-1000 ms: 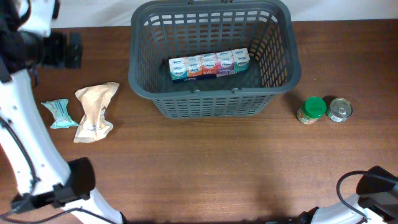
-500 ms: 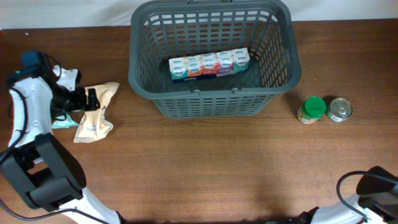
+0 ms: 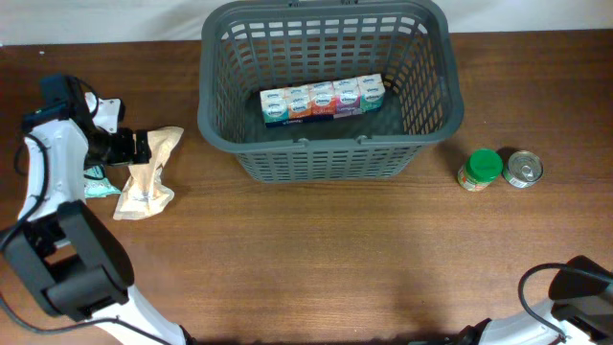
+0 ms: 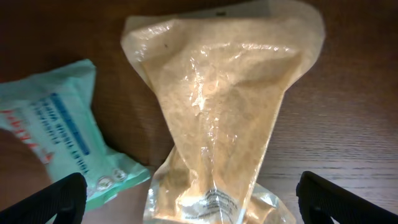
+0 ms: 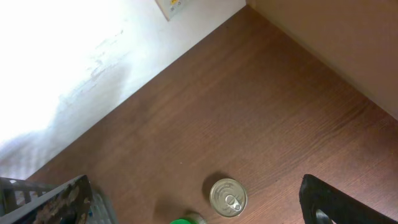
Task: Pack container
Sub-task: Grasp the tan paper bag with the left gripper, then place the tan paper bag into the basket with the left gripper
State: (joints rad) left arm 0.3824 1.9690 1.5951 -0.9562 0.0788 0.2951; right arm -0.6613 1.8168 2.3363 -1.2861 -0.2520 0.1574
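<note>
**Left gripper wide open over the pouch, basket to the right of it**

The wooden table (image 3: 316,259) carries everything; the container (image 3: 326,165), a dark grey slotted basket, stands upright to the right of the left gripper (image 4: 194,200) and apart from it, with the tan pouch (image 4: 230,112) lying between the two; inside the basket a row of small cartons (image 3: 323,100) lies on the floor towards the far wall.

The left gripper hangs low over the narrow end of the pouch; its jaws stand far apart, one fingertip at each bottom corner of the wrist view, with the pouch running under the gap; it appears to have hold of nothing, though I cannot tell whether the pads touch the film; a teal packet (image 4: 50,137) lies just beside the pouch, with one corner by one of the fingers.

The right gripper (image 5: 194,208) is raised, its jaws likewise spread wide with nothing between them; the basket is well away from it; below it sit a small tin can (image 5: 228,197) and, next to that, a green-lidded jar (image 3: 481,169), the two close together on the bare wood.
</note>
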